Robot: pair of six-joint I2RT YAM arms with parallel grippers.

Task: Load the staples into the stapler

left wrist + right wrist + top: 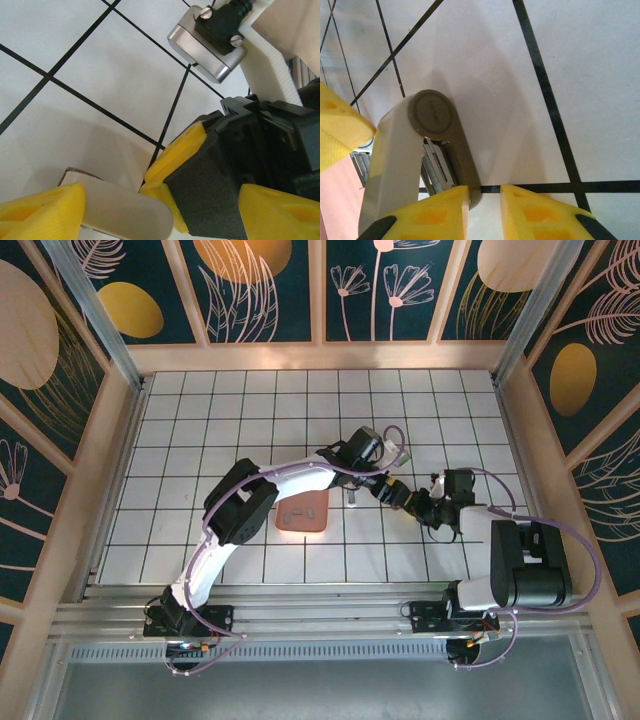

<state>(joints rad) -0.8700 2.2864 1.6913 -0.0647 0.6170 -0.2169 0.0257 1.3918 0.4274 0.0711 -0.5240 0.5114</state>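
Currently: left arm (285,480) arches from its base to mid-tabletop (200,440), left gripper (160,202) jaws spread wide, the stapler (432,115) lid between them. Right arm (520,570) folds inward, right gripper (485,210) jaws nearly closed at the stapler's base; grip cannot be told. Staples (297,512) lie on a pink tray (318,524) just left of the stapler. White tiled surface; dark floral wall panels (260,290).

L fingers (45,210) spread wide, R fingers (435,215) nearly together.

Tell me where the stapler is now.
In the top view the stapler lies mid-table, just right of the pink tray, where the left gripper and the right gripper meet.
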